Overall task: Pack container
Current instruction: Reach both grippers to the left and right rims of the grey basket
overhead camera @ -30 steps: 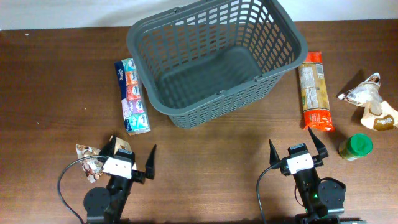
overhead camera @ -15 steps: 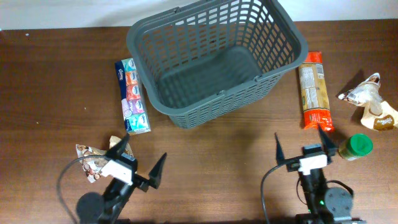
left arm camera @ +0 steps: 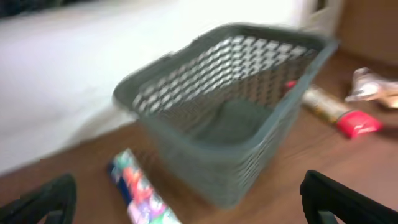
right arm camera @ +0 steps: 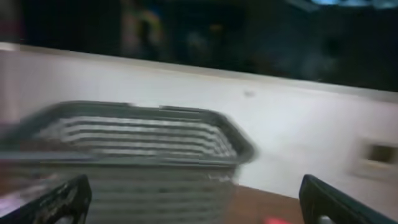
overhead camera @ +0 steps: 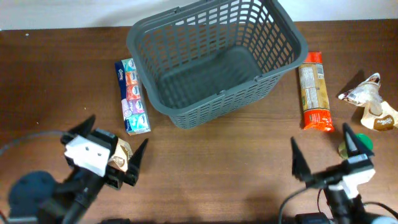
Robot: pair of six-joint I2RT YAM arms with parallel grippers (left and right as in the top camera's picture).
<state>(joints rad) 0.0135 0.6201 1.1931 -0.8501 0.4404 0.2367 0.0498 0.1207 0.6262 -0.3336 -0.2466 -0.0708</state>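
The large dark grey basket [overhead camera: 214,59] stands at the back middle of the table, with nothing visible inside; it also shows in the left wrist view [left arm camera: 230,106] and blurred in the right wrist view [right arm camera: 124,149]. My left gripper [overhead camera: 112,146] is open and empty at the front left, raised above a crumpled snack wrapper [overhead camera: 121,154]. My right gripper [overhead camera: 322,152] is open and empty at the front right, next to a green-lidded jar [overhead camera: 367,142].
A tissue multipack [overhead camera: 132,96] lies left of the basket and shows in the left wrist view [left arm camera: 140,190]. An orange cracker packet [overhead camera: 313,92] lies right of it. A twisted snack wrapper sits at the far right.
Both arms have risen toward the camera and swung outward, the left one to the left over the snack wrapper, the right one to the right over the jar. Both grippers stay open.
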